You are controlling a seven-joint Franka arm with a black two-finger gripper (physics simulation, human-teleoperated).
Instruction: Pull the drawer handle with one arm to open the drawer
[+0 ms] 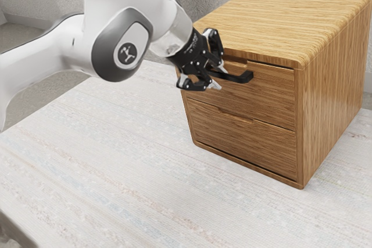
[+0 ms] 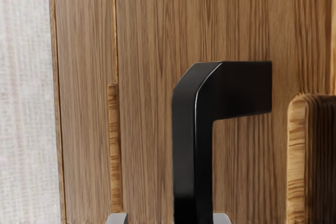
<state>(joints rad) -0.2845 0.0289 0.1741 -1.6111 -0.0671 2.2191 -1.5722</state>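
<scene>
A wooden cabinet point(image 1: 279, 21) stands on the pale table point(image 1: 116, 172), and everything here is placed from it. Its front face carries two drawers, one above the other. The upper drawer point(image 1: 267, 94) sits just under the cabinet's overhanging top, and the lower drawer point(image 1: 244, 135) is beneath it. The two fronts look about level with each other. What either drawer holds is hidden behind its front.

The handle point(image 1: 239, 77) is a black bar on the upper drawer's front, near the cabinet's top edge. Its long axis runs level, parallel to that edge, and it stands out from the front on short bent ends. In the wrist view the handle point(image 2: 191, 145) appears as a dark bar that turns a corner and meets the wood of the upper drawer's front point(image 2: 147, 51).

The white arm point(image 1: 58, 50) reaches to the cabinet's front and its gripper point(image 1: 218, 77) is at the end of the handle farther from the cabinet's near front corner. The fingers point(image 1: 216, 85) stand apart, one on each side of the bar. In the wrist view one fingertip point(image 2: 118, 219) is clear of the bar with wood visible between them, while the other is right against it, so the bar is straddled rather than clamped.

A white emblem point(image 1: 128, 54) marks the grey cap on the arm's joint. It has no letters that can be read.
</scene>
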